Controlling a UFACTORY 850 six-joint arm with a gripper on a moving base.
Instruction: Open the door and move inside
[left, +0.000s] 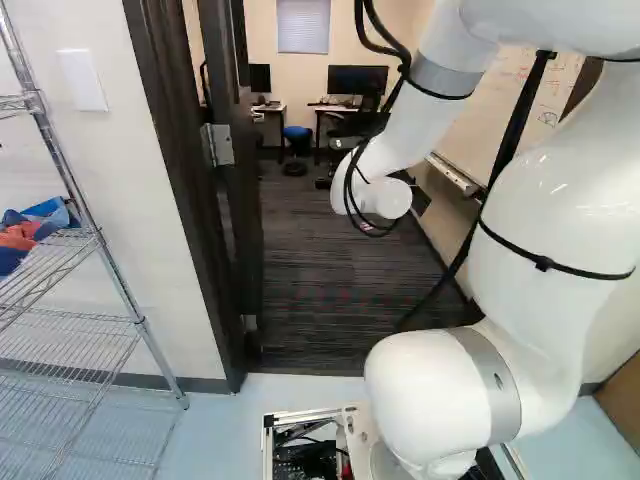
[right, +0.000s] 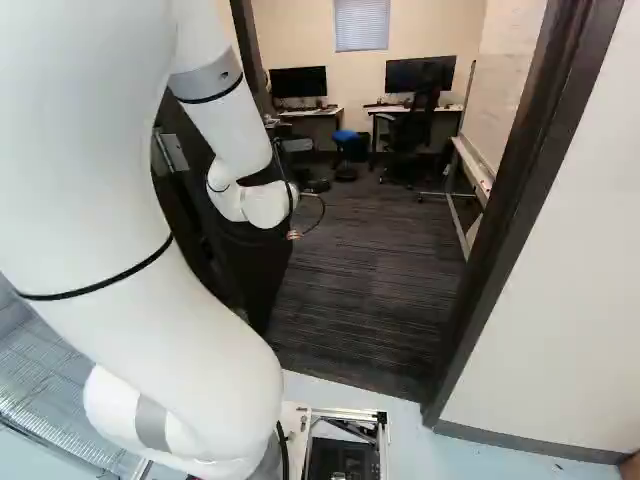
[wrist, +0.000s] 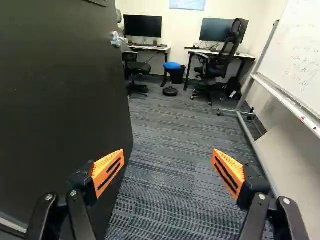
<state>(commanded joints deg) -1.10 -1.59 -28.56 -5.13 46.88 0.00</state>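
Striped carpet (wrist: 170, 125), open door (wrist: 60, 100) — cut off in the wrist view, handle (wrist: 117, 42) indistinct, gripper (wrist: 168, 167) spread wide

You face two desks (wrist: 159, 49) bearing monitors (wrist: 143, 26) before a pale wall (wrist: 182, 22) with a window (wrist: 187, 4); black chairs (wrist: 212, 72), a blue stool (wrist: 172, 65) and a whiteboard (wrist: 300, 55) stand on striped dark carpet (wrist: 170, 140).

Over on the left of the way in, the door (wrist: 60, 100) stands ajar; opposite, on the right, is the whiteboard (wrist: 300, 55). Across the floor (wrist: 170, 135), two worktops (wrist: 200, 51) line the far wall (wrist: 181, 30), a monitor (wrist: 142, 26) on each. Chairs (wrist: 210, 70) sit before them, a stool (wrist: 172, 65) between, a bin (wrist: 178, 76) just behind it. This side, left of the doorframe (left: 178, 200), cloths (left: 25, 235) lie on a wire rack (left: 70, 330).
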